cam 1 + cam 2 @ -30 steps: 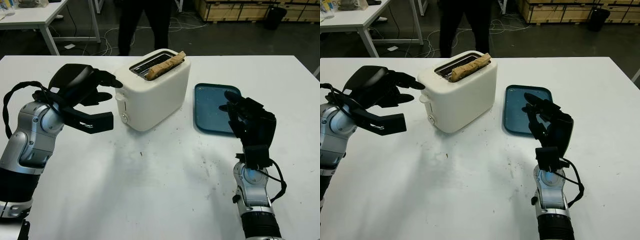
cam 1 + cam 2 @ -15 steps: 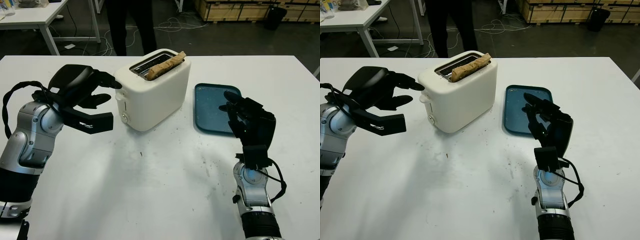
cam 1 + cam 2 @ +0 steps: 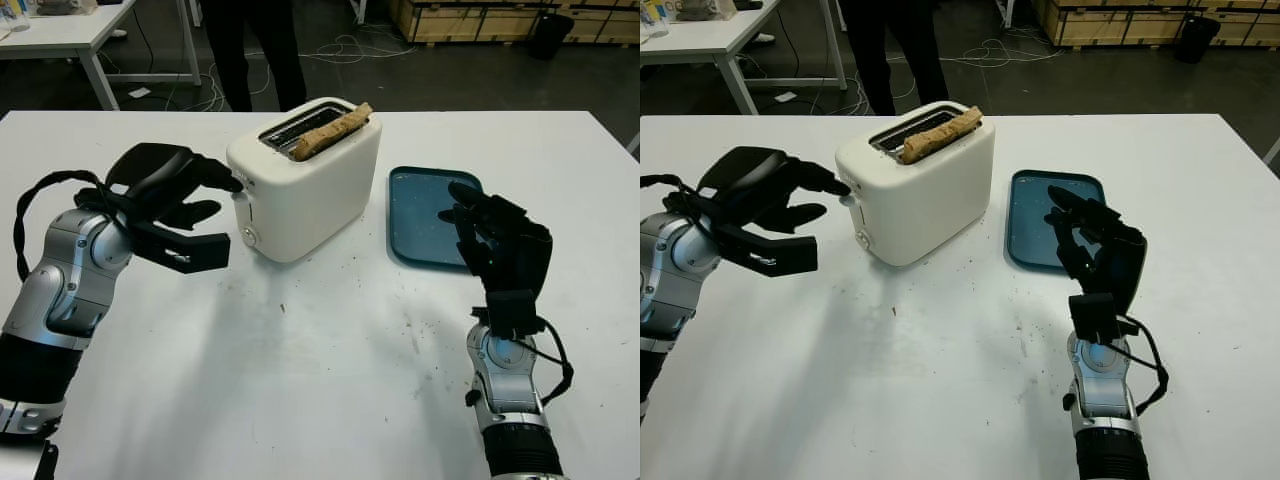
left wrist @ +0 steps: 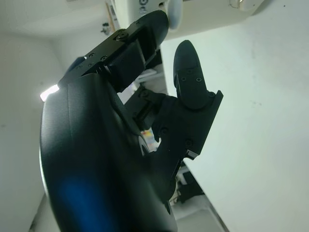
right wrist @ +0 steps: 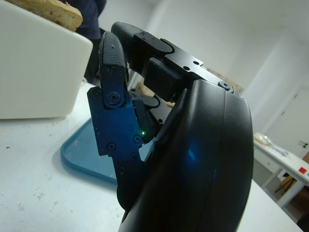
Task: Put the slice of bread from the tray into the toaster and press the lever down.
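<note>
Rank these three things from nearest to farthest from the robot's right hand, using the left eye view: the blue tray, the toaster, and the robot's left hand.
From the right hand:
1. Blue tray, directly under and just behind the hand, on the table's right side.
2. Toaster, mid-table, to the tray's left, bread in its slot.
3. Left hand, beyond the toaster's far side, at the table's left.

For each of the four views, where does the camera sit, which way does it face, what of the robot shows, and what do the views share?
Left eye view: head camera, forward and down at the table; both arms, left hand at the lever.
Right eye view: same head, a little apart; toaster, bread, tray, open right hand.
Left wrist view: along the left hand's fingers toward the toaster's front.
Right wrist view: past the right hand toward tray and toaster.
Shared: the toaster.
</note>
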